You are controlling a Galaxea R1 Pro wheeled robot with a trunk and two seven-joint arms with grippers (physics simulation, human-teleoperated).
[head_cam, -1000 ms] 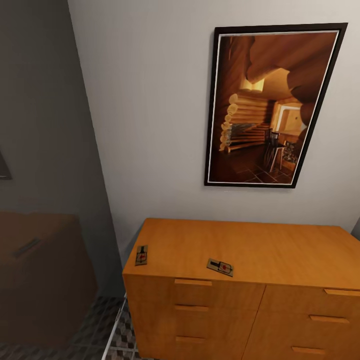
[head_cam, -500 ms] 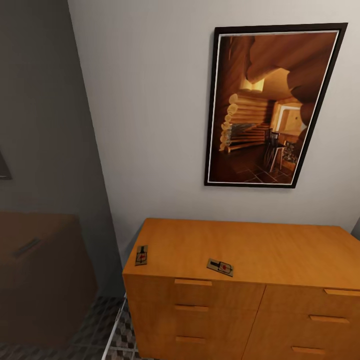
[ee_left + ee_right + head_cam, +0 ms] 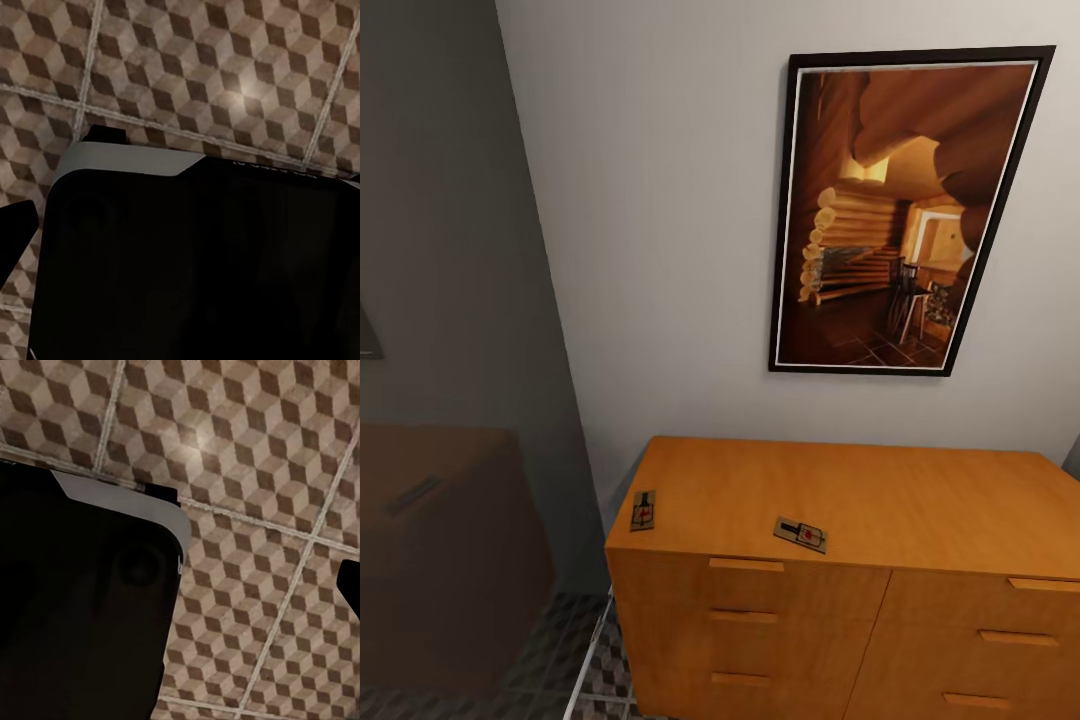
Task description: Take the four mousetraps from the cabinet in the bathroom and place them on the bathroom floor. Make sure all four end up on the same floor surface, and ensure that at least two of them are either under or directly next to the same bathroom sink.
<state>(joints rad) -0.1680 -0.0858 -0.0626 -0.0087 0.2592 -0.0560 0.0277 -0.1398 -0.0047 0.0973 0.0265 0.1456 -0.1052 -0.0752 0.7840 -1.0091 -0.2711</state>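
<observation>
Fingers (image 3: 13,232) above bathroom floor (image 3: 225,67); two mousetraps (image 3: 801,534) away on cabinet (image 3: 900,495).

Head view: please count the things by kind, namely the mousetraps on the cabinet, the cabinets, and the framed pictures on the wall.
Mousetraps on the cabinet top: 2, the left mousetrap and the right mousetrap
Cabinet: 1
Framed picture: 1
Total: 4

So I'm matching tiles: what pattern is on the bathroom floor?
The bathroom floor has a brown-and-beige 3D cube pattern with pale grout lines, clearest in the right wrist view.
</observation>
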